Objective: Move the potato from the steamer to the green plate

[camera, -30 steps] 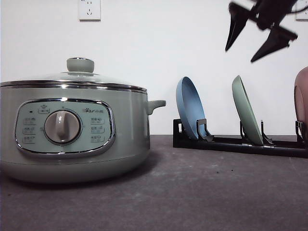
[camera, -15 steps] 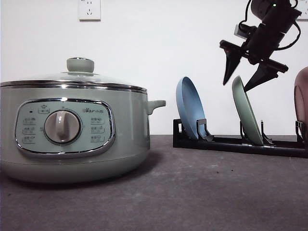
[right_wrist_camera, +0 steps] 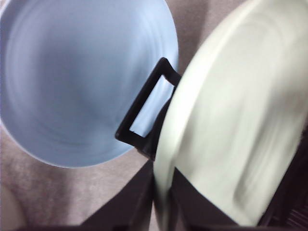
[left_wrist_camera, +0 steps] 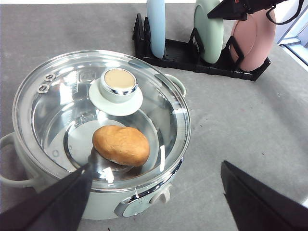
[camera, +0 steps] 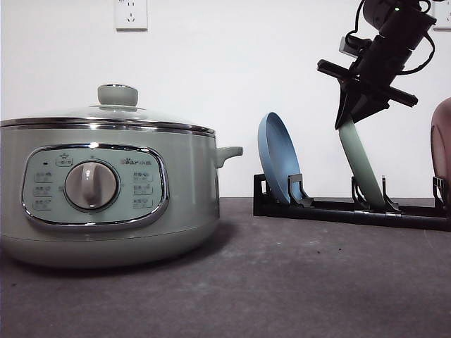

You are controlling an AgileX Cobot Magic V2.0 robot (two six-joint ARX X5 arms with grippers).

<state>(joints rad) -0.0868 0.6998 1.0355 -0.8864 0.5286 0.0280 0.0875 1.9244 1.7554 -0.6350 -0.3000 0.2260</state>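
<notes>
The steamer (camera: 106,190) stands at the left of the table with its glass lid (left_wrist_camera: 101,115) on. Through the lid, the orange-brown potato (left_wrist_camera: 121,144) lies on the steamer's floor. My left gripper (left_wrist_camera: 156,166) hovers above the steamer, open, with its dark fingers (left_wrist_camera: 53,202) spread wide and holding nothing. The green plate (camera: 361,169) stands on edge in a black rack (camera: 338,209). My right gripper (camera: 350,120) is shut on its top rim, and the right wrist view shows the plate's rim (right_wrist_camera: 163,192) pinched between the fingers.
A blue plate (camera: 278,158) stands in the rack to the left of the green one, and a pink plate (camera: 442,151) to its right. Bare grey table lies between the steamer and the rack. A white wall with a socket (camera: 131,14) is behind.
My right gripper has come down from above the rack and its spread fingers have shut on the green plate's top rim. The steamer and its lid have not moved.
</notes>
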